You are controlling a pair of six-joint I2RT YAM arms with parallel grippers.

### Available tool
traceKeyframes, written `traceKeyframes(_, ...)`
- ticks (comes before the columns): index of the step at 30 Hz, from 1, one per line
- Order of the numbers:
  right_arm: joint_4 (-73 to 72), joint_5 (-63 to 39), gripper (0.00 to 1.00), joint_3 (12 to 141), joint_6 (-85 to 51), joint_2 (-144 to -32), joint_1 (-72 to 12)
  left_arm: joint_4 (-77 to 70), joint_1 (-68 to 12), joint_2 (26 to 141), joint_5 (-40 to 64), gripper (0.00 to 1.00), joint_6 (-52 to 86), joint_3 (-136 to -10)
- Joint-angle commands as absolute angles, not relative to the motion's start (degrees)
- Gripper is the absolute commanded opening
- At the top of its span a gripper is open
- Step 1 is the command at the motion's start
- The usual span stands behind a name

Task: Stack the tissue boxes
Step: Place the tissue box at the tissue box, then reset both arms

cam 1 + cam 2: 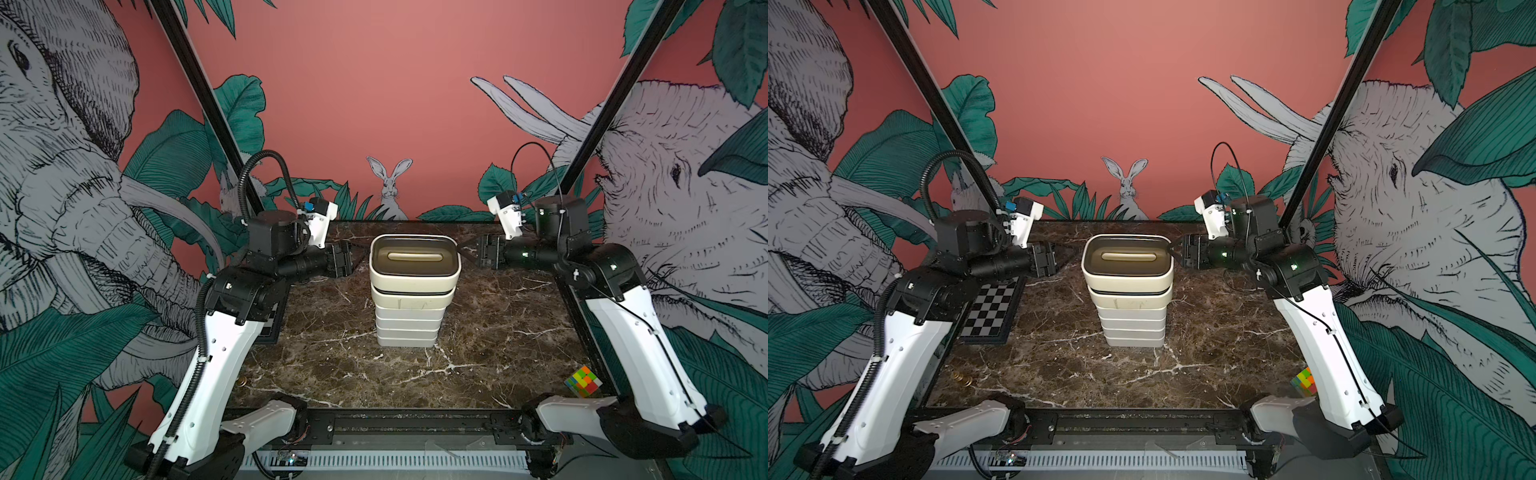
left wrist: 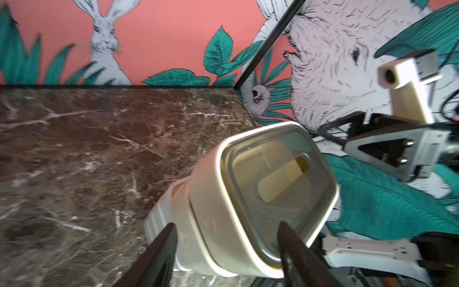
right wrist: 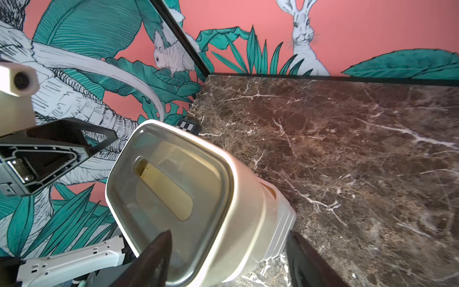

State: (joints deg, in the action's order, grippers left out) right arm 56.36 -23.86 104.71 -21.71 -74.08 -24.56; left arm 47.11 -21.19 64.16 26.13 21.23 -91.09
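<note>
At the centre of your tabletop (image 1: 498, 332) the tissue boxes (image 1: 409, 316) stand in one upright stack, a dark-lidded top box (image 1: 415, 259) uppermost. The left gripper (image 2: 226, 225) sits at its 9 o'clock and the right gripper (image 3: 229, 233) at 3 o'clock — both with jaws apart at that box's short ends.

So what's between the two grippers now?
The stack of tissue boxes; its top box sits between left gripper and right gripper, in both top views.

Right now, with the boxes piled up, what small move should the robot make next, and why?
Probably draw the left gripper and right gripper straight back from the stack. Both stand open beside the top box, which already sits on the pile, so the grip seems done.
</note>
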Motion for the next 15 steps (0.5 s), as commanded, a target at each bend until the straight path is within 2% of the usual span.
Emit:
traceKeyframes(1, 57.0, -22.3, 0.81, 107.6, -19.2, -74.0, -22.8, 50.0, -21.2, 64.7, 16.1, 0.74, 18.2, -95.5)
traceKeyframes(4, 58.2, -21.9, 0.98, 107.9, -18.6, -73.5, -21.3, 50.0, -21.1, 66.2, 14.1, 0.81, 18.9, -98.2)
traceKeyframes(5, 58.1, -21.3, 0.98, 107.2, -18.6, -73.0, -20.5, 50.2, -21.2, 66.6, 12.8, 0.95, 18.8, -98.6)
traceKeyframes(6, 57.8, -21.0, 0.98, 106.2, -18.6, -72.3, -19.7, 50.6, -21.1, 67.1, 11.7, 0.99, 18.5, -98.9)
traceKeyframes(10, 52.7, -19.6, 0.98, 98.0, -21.2, -69.0, -13.3, 52.6, -20.2, 69.0, 0.7, 1.0, 15.4, -98.2)
traceKeyframes(15, 38.9, -12.3, 0.98, 79.5, -24.2, -62.9, -1.5, 47.1, -15.0, 70.5, -16.2, 1.0, 12.4, -86.4)
